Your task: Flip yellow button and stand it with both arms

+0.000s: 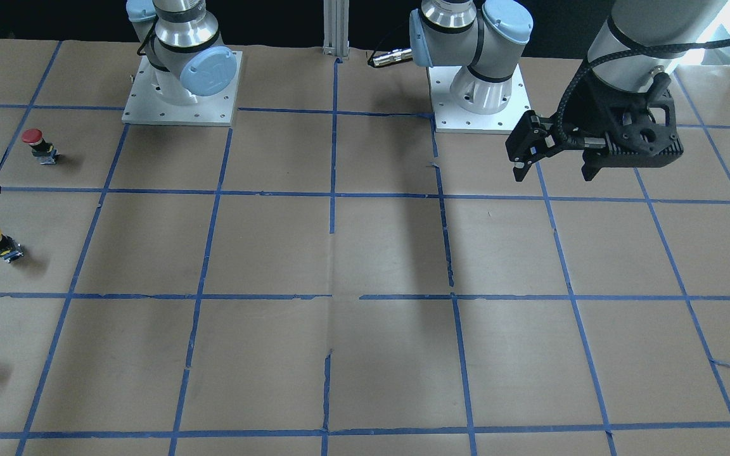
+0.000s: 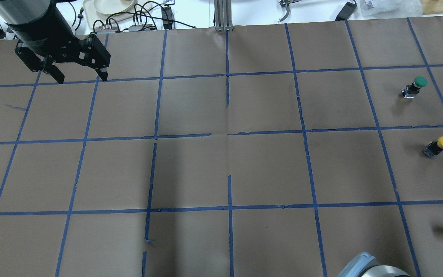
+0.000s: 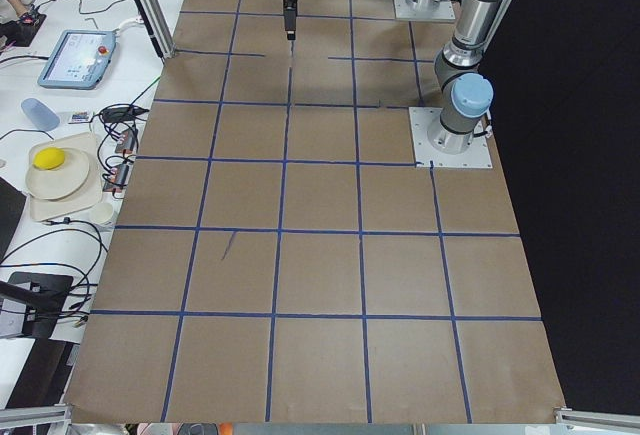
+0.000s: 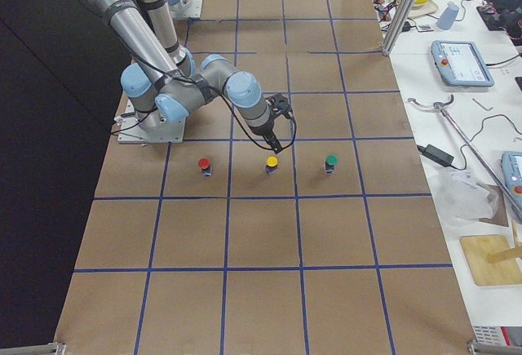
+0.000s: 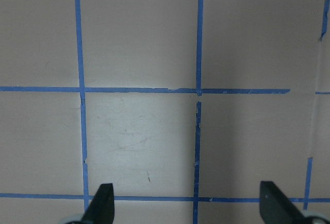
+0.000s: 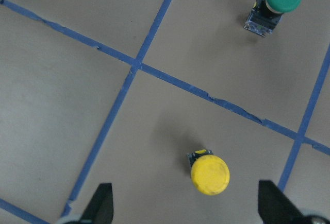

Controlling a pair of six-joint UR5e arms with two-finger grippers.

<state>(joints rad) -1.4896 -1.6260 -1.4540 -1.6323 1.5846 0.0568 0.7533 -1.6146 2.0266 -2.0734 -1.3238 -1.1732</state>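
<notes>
**Yellow button (image 6: 209, 172) upright, not gripped**

Position: stands cap-up on the paper-covered table (image 1: 390, 253) near the robot's right end. It is the middle of 3 buttons in a row, between the red button (image 1: 38, 144) and the green button (image 6: 273, 5), well apart from both.

Right gripper (image 6: 188, 206): moves well above the button with jaws spread wide, grasping nothing. In the wrist view the cap lies between the 2 fingertips (image 6: 103, 203), with no contact.

Left gripper (image 2: 82, 77): hovers over the far left part of the table above the blue tape grid (image 5: 198, 90), jaws spread and empty.
</notes>
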